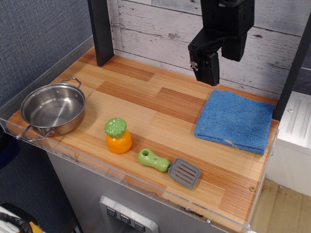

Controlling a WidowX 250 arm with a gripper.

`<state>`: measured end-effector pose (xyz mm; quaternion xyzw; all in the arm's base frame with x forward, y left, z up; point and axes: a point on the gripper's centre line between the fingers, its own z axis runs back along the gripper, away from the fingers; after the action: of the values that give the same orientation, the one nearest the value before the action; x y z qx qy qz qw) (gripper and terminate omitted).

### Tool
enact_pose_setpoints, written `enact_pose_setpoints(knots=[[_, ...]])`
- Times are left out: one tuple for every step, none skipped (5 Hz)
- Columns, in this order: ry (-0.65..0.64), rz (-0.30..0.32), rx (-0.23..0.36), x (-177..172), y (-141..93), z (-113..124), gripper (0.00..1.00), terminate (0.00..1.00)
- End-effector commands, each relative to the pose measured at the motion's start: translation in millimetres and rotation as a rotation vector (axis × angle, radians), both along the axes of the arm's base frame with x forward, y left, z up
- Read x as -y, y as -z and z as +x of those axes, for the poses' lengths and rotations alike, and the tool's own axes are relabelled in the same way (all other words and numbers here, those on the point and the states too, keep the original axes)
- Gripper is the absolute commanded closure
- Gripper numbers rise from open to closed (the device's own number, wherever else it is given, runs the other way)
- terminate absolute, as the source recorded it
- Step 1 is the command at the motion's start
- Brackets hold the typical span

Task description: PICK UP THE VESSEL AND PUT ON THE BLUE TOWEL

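Note:
The vessel [53,109], a round shallow stainless-steel pot with two wire loop handles, stands upright and empty at the left end of the wooden table. The blue towel [235,120], folded square with a small tag at its near edge, lies flat at the right end. My black gripper [221,71] hangs in the air above the back of the table, just behind the towel's far left corner and far to the right of the pot. Its two fingers stand apart with a gap between them, and it holds nothing.
An orange-and-green toy [118,136] stands in front of the middle. A green-handled grey spatula [169,166] lies near the front edge. A black post [101,31] rises at the back left. A clear plastic rim [146,187] runs round the table.

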<state>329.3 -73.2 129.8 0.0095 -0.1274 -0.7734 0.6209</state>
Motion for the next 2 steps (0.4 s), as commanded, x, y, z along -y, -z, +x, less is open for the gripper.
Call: enact_pose_setpoints(knots=[[0.0, 0.0, 0.0, 0.0, 0.0, 0.0, 0.0, 0.0], [0.199, 0.131, 0.024, -16.8, -0.4, -9.3, 0.0, 0.0]])
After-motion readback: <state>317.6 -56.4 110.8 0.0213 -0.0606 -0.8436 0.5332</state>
